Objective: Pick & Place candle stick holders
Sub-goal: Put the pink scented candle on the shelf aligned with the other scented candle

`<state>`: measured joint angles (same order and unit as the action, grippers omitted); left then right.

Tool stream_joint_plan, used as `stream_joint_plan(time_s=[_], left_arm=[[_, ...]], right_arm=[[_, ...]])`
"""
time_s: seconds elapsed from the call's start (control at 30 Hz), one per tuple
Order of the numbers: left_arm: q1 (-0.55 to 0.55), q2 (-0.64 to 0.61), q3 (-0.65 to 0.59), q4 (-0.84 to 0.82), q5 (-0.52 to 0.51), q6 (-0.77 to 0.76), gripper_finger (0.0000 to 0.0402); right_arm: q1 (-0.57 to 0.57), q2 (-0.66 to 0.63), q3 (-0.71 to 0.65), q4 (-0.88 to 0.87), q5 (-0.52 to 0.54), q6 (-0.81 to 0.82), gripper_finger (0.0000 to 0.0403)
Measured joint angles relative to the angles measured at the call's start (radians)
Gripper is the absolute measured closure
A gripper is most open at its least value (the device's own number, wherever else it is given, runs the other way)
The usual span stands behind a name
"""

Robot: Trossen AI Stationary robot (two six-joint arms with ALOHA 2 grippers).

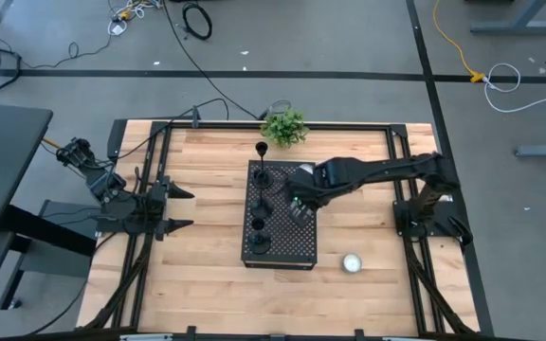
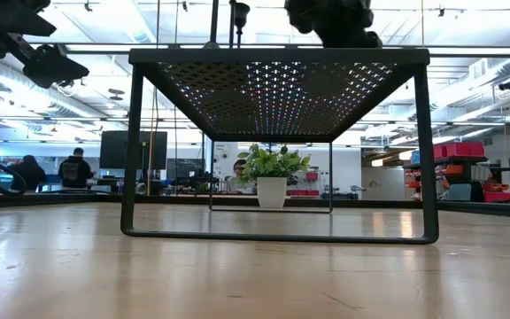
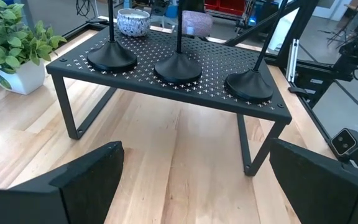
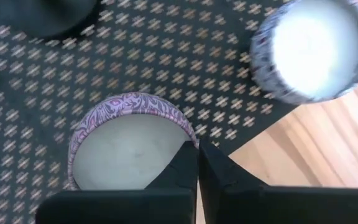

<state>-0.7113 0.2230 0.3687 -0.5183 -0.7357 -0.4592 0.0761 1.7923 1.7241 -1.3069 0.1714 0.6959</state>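
Right tool (image 4: 197, 163) closest, fingers pressed together, pinching rim of purple candle (image 4: 129, 146) on black rack (image 3: 207, 62). Three candle stick holders (image 3: 179, 65) stand on rack. Likely light, stiff, tippy; pinch thin stem. Left tool (image 1: 180, 208) spread wide, waiting at worktop (image 1: 197, 284) side.

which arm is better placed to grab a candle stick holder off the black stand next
Right. The right claw already hangs over the stand beside the candle stick holders; the left claw waits open at the table's left side.
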Motion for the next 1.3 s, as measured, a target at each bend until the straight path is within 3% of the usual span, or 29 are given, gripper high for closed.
stream_joint_plan(time_s=[0.43,0.67,1.3], left_arm=[[0.000,0.000,0.000,-0.005,0.000,0.000,0.0003],[0.000,0.000,0.000,-0.004,0.008,-0.001,0.0003],[0.000,0.000,0.000,-0.004,0.008,-0.001,0.0003]], right_arm=[[-0.012,-0.002,0.000,-0.009,-0.032,-0.011,0.0403],[-0.011,-0.003,0.000,-0.010,0.011,-0.039,0.0400],[-0.011,-0.004,0.000,0.005,0.075,-0.064,0.0302]])
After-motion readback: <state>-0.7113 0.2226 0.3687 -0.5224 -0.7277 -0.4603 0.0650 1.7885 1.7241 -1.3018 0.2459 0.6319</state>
